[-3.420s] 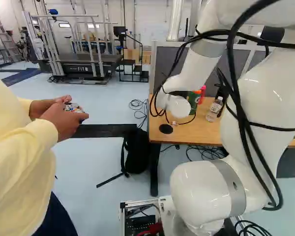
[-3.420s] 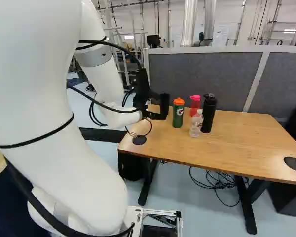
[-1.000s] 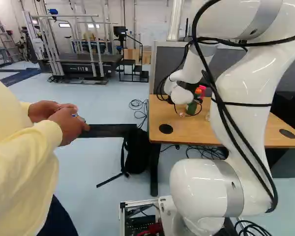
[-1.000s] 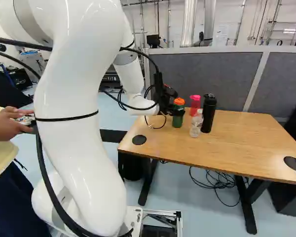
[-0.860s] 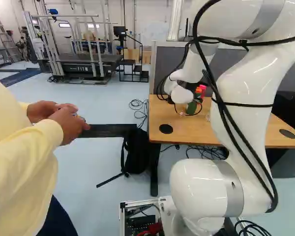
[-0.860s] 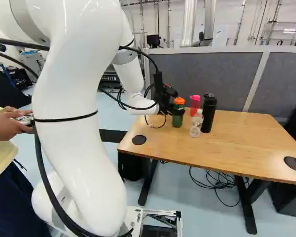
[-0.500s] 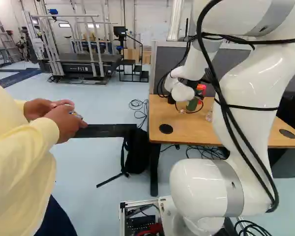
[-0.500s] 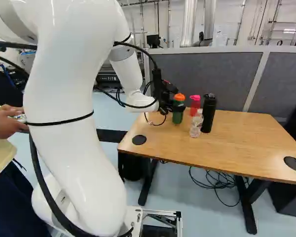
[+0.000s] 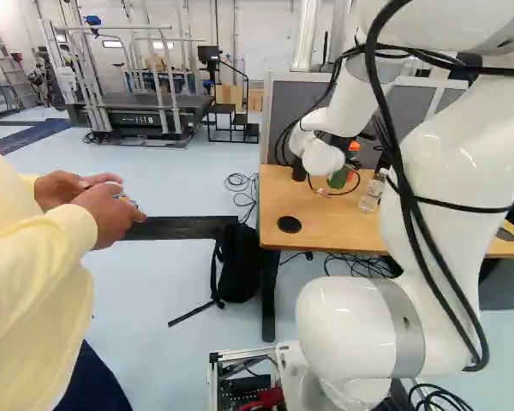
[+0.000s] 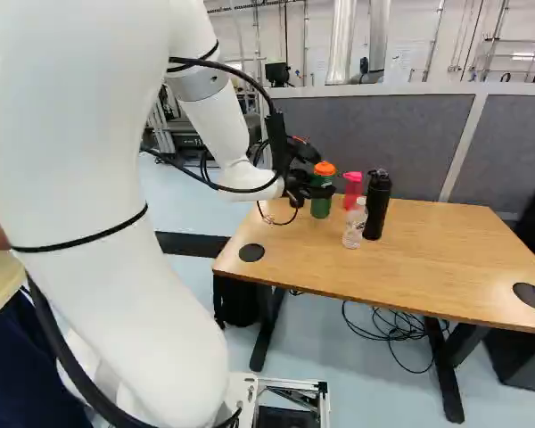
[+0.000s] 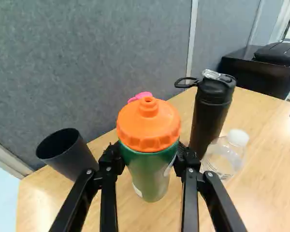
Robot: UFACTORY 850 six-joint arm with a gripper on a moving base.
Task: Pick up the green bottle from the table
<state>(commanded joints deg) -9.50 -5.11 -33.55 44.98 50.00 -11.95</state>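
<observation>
rising with the white arm (image 10: 116, 285) since the earlier frame, the green bottle (image 11: 152, 176) is hanging just above the wooden table (image 10: 446, 259).
the black gripper (image 10: 322, 188) is clasping it from both sides below its orange cap (image 11: 149, 123), while a black bottle (image 11: 210, 118), a clear bottle (image 11: 224, 157) and a pink bottle (image 10: 352, 189) are standing nearby on the tabletop.

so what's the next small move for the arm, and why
Probably ease the hand straight up: its fingers hold the green bottle from both sides, and the black bottle and clear bottle stand close by, so moving sideways might knock them.
</observation>
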